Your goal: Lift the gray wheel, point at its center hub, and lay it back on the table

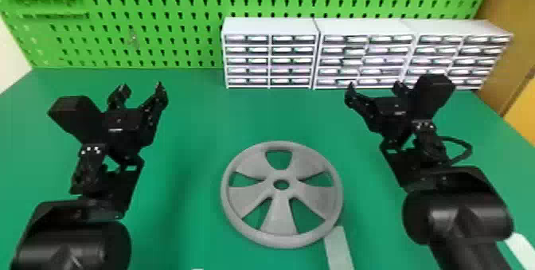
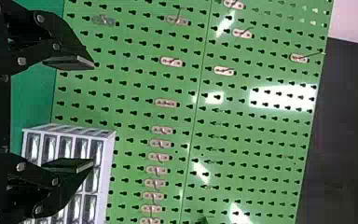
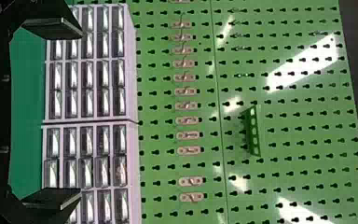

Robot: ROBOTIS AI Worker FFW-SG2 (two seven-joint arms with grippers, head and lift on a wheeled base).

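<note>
The gray wheel (image 1: 280, 217) lies flat on the table (image 1: 191, 209) — left pincer (image 1: 142, 87) and right pincer (image 1: 374, 86) released.

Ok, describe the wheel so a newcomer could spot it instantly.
In front of the green pegboard stands a green table. Lying flat between the two black arms is the wheel: gray, round and five-spoked, unlike the boxy white drawer units behind.
</note>
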